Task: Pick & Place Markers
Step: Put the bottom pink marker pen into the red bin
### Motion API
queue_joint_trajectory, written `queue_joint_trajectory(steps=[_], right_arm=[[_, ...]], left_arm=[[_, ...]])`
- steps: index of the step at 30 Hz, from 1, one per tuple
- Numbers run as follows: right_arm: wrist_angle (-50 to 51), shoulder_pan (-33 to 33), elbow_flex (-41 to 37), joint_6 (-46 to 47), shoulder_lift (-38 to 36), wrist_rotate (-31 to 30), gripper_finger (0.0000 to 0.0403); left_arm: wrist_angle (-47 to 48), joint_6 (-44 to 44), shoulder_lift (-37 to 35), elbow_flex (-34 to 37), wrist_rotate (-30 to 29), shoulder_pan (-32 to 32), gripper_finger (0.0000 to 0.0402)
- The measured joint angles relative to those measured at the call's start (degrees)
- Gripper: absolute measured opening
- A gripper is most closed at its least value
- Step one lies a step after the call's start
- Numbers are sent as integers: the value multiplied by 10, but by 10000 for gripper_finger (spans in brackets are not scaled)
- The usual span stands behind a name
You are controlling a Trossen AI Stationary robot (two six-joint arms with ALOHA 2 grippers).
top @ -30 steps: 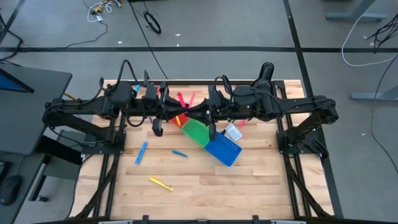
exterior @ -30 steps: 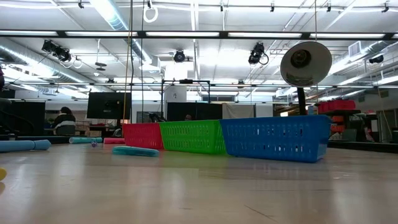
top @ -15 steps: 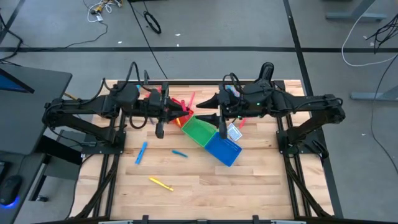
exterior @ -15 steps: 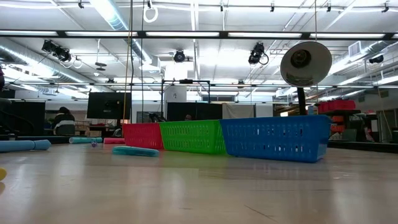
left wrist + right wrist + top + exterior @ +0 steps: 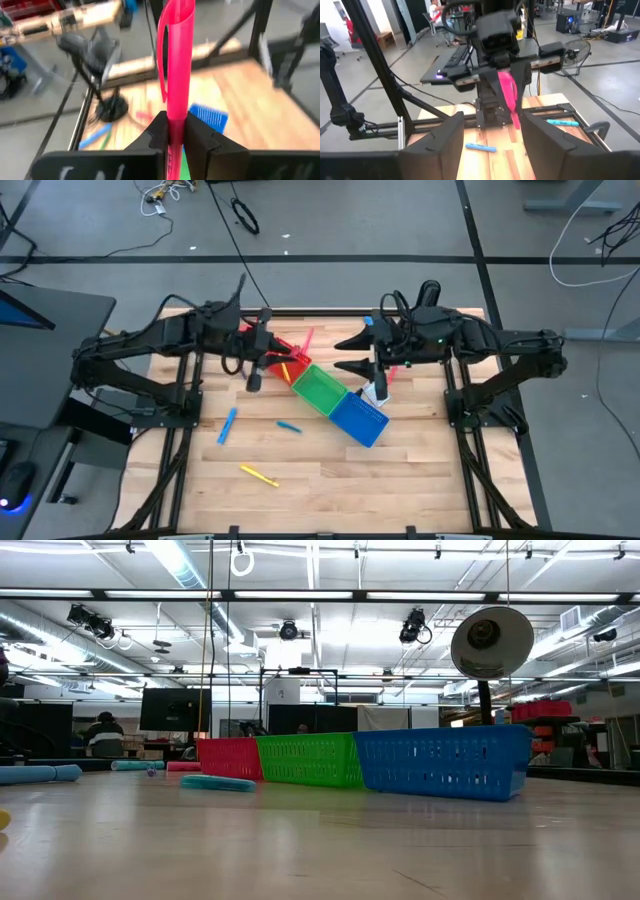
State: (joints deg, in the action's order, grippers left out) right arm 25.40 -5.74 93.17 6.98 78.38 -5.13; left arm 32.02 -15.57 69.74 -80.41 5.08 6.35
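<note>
My left gripper point(image 5: 278, 350) hovers over the red bin point(image 5: 287, 362), shut on a pink marker point(image 5: 175, 60). My right gripper point(image 5: 342, 354) faces it from the right, above the green bin point(image 5: 318, 390), open with nothing between its fingers. The right wrist view shows the left gripper point(image 5: 496, 102) with the pink marker point(image 5: 509, 95) slanting down from it. The blue bin point(image 5: 358, 420) stands beside the green one. Loose markers lie on the table: two blue ones point(image 5: 228, 425) point(image 5: 288, 425), a yellow one point(image 5: 258, 475) and a pink one point(image 5: 305, 340). My left gripper pinches the pink marker near one end point(image 5: 175, 125) between its two fingers. The marker runs along the fingers, and most of its length, with the clip, sticks out past the fingertips point(image 5: 159, 131). It is lifted clear of table and bins, slanting downward.
The three bins stand in a slanted row at the table's middle; a yellow marker point(image 5: 285, 368) lies in the red one. A black desk lamp point(image 5: 428, 292) stands at the far right. Bare wood lies along the near edge point(image 5: 330, 500). People sit in the room behind the table.
The two grippers, close together over the bins a second ago, have parted. My right gripper has drawn back toward the table's right edge and its fingers now stand spread. My left gripper has come down lower with the pink marker.
</note>
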Motion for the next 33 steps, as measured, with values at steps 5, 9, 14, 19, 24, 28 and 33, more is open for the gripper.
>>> queue_joint_trajectory(steps=[5,9,14,19,24,28,33], right_arm=[[6,0,0,0,-10,0,196],[6,0,0,0,-16,0,196],[7,0,0,0,-23,0,196],[17,0,0,0,-24,0,196],[32,0,0,0,-24,0,196],[40,0,0,0,-24,0,196],[48,0,0,0,-24,0,196]], left_arm=[[122,-60,34,-79,-4,23,39],[217,-110,65,-126,-25,40,39],[305,-179,109,-176,-56,59,39],[363,-255,152,-210,-75,74,39],[415,-345,191,-227,-110,84,39],[444,-410,216,-228,-123,90,39],[474,-483,244,-228,-192,86,39]])
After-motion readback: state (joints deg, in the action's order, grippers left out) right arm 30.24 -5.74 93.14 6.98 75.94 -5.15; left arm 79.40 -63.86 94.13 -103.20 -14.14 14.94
